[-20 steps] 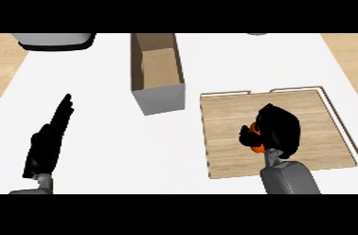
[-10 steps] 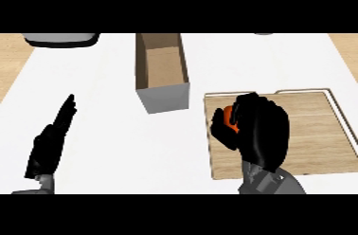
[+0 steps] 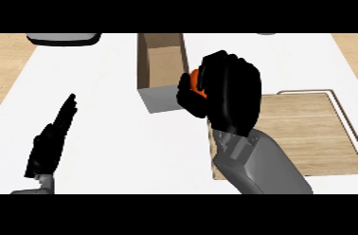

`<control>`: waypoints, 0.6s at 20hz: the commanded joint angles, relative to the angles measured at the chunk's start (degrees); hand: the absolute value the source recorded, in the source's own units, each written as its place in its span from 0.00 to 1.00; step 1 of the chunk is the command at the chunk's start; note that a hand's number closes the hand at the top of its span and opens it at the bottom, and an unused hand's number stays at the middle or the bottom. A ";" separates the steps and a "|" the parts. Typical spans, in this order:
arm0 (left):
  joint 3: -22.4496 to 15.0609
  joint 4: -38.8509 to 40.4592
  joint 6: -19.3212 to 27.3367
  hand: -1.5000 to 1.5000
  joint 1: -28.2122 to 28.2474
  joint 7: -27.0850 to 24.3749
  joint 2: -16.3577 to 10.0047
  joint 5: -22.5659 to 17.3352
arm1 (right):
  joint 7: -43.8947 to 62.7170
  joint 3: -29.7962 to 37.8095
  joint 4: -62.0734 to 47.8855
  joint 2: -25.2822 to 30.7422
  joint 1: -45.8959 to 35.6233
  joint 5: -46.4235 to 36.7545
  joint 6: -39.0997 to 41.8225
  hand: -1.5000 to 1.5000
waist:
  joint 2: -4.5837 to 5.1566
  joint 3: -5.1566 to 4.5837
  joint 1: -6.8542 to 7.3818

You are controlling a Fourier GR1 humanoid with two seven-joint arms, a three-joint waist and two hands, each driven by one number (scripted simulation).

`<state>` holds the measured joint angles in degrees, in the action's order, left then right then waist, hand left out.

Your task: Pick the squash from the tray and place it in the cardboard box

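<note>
My right hand [image 3: 227, 89] is curled round the orange squash [image 3: 196, 81], of which only a small patch shows between thumb and fingers. It is raised over the counter, just right of the cardboard box [image 3: 159, 82], an open tall box with brown inner walls and a grey front face. The wooden tray [image 3: 315, 134] lies to the right and below the hand, with nothing visible on it. At the lower left, my left hand [image 3: 50, 144] rests open with fingers pointing up.
A grey object [image 3: 63, 38] sits at the counter's far left edge. The white counter [image 3: 105, 77] spreads between the box and my left hand. Bare wood floor shows at both far corners.
My right hand has lifted the squash off the tray and carried it up and left, to beside the cardboard box. The left hand has stayed where it was.
</note>
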<state>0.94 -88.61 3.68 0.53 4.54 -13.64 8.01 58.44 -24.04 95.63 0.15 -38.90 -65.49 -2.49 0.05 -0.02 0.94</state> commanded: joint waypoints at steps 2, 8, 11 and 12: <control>0.53 3.41 0.65 0.50 -3.01 -1.02 0.52 1.12 | 7.25 1.32 -13.40 -0.14 -15.03 5.33 -4.56 1.00 | 0.20 -0.04 0.44; -0.46 1.08 0.42 0.50 -2.53 1.07 1.71 1.27 | -0.83 7.84 -32.64 -0.14 -24.34 10.60 -10.85 1.00 | 0.37 -0.02 1.00; -0.83 4.05 0.65 0.50 -2.03 -1.93 2.62 1.79 | -0.56 6.33 -40.21 -0.14 -27.09 14.31 -14.03 1.00 | 0.47 -0.05 1.18; 0.71 3.62 -1.29 0.50 -2.56 -2.74 0.57 0.30 | -2.82 7.20 -44.07 -0.14 -28.39 16.33 -15.60 1.00 | 0.67 -0.06 1.86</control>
<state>0.42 -87.15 3.72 -1.90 4.66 -12.25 9.31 56.79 -18.00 61.82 0.12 -62.55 -53.73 -13.08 0.50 -0.06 2.30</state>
